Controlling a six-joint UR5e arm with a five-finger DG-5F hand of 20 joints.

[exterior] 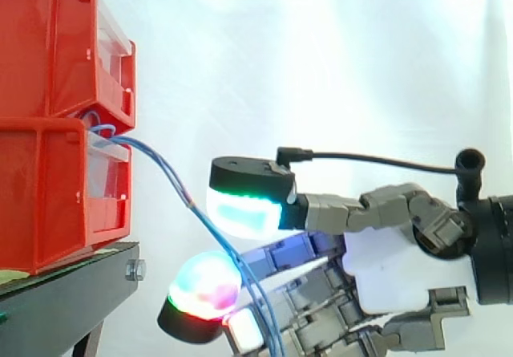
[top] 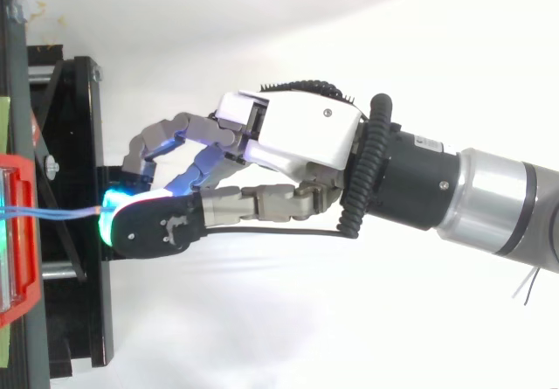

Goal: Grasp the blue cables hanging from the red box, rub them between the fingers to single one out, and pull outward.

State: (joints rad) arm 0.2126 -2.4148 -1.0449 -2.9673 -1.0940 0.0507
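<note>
Two red bins are stacked at the left, the upper bin (exterior: 48,52) on the lower bin (exterior: 48,196). Thin blue cables (exterior: 164,164) leave the gap between the bins and arc down to the right. From the right, my hand (exterior: 393,273) reaches in with its thumb and fingers still apart around them. The cables run under the green-glowing thumb pad (exterior: 244,208) and past a red-green fingertip (exterior: 200,285) below it. From above, the blue cables (top: 52,213) run slack from the red bin (top: 22,232) to the thumb tip.
The bins rest on a black stand (exterior: 72,293), whose frame (top: 74,144) lies just left of the fingertips. A white curtain hangs behind. There is free room to the right of the bins, along the arm.
</note>
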